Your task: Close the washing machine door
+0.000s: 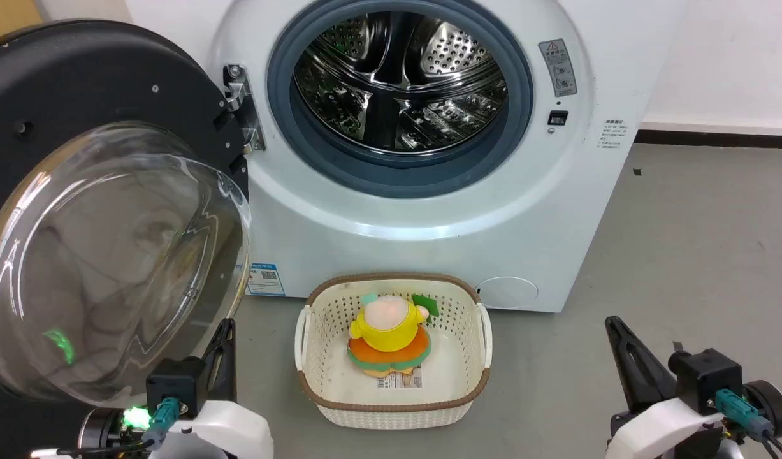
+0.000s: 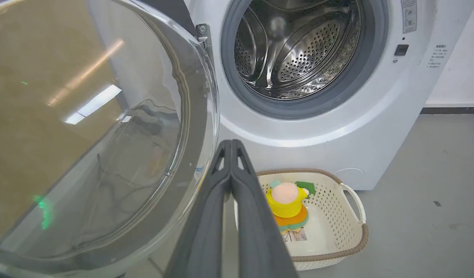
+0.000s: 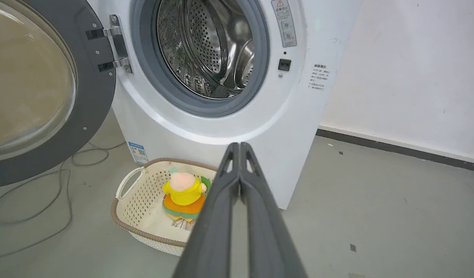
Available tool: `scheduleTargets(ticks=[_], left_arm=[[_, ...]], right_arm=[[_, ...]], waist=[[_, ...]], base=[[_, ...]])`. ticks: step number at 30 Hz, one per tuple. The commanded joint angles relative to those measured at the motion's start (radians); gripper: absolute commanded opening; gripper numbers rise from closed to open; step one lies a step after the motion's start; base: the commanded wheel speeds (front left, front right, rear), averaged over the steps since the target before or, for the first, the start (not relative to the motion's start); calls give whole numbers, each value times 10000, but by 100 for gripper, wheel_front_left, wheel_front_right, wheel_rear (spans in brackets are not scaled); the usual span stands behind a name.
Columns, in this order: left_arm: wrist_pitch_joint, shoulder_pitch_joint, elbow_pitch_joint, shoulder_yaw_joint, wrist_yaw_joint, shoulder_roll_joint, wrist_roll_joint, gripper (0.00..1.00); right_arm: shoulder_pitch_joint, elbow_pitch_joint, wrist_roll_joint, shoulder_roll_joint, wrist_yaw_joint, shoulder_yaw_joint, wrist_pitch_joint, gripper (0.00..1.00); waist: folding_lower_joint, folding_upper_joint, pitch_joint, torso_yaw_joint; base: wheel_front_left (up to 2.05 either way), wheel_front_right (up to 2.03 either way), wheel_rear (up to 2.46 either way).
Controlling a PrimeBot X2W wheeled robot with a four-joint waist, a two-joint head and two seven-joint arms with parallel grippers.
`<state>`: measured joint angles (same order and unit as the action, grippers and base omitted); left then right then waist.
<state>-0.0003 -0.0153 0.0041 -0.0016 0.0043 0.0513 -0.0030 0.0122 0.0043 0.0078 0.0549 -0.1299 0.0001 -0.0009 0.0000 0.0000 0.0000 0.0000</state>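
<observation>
Left jaws: pressed shut, the two dark fingers [image 2: 206, 216] flat against each other, holding nothing.
Right jaws: shut tip to tip, fingers [image 3: 217, 216] together, empty.
Washing machine door [image 1: 78, 76]: swung wide open, left of the left jaws and rising above them. Its clear glass bowl bulges outward, with its lower edge close beside the left jaws; contact cannot be told. It is well apart from the right jaws.
Washing machine [image 1: 429, 210]: white, standing ahead of both jaws, beyond their tips.
Drum [image 1: 397, 83]: perforated steel inside a grey seal [image 1: 282, 127], uncovered, ahead of and above both jaws, between the two.
Hinge [image 1: 241, 102]: metal, at the left side of the opening, above and ahead of the left jaws.
Basket [image 1: 391, 278]: cream, on the floor [image 1: 684, 255] between the two jaws, near the machine's foot.
Plush toy [image 1: 389, 335]: yellow and orange, lying inside the basket.
Blue sticker [image 1: 265, 278]: low on the machine's front, just ahead of the left jaws.
Cable [image 3: 47, 185]: loose on the floor below the door, left of the right jaws.
</observation>
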Motion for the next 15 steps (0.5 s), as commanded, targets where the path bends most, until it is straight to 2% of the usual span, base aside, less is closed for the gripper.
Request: scheduleTargets(ticks=[1,2,15], left_arm=[[3,153,-41,16,-43,-11,30,0],[-1,0,0,0,0,0,0,100],[-186,-13,42,-74,63,1,-33,100]], right_arm=[[-122,-43,-78,-47,-8,-1,9,0],[0,0,1,0,0,0,-1,100],[38,45,130,-2,-1,-8,-183,100]], waist=[[0,0,0,0],[0,0,0,0],[0,0,3,33]], base=[[0,0,0],[0,0,0],[0,0,0]])
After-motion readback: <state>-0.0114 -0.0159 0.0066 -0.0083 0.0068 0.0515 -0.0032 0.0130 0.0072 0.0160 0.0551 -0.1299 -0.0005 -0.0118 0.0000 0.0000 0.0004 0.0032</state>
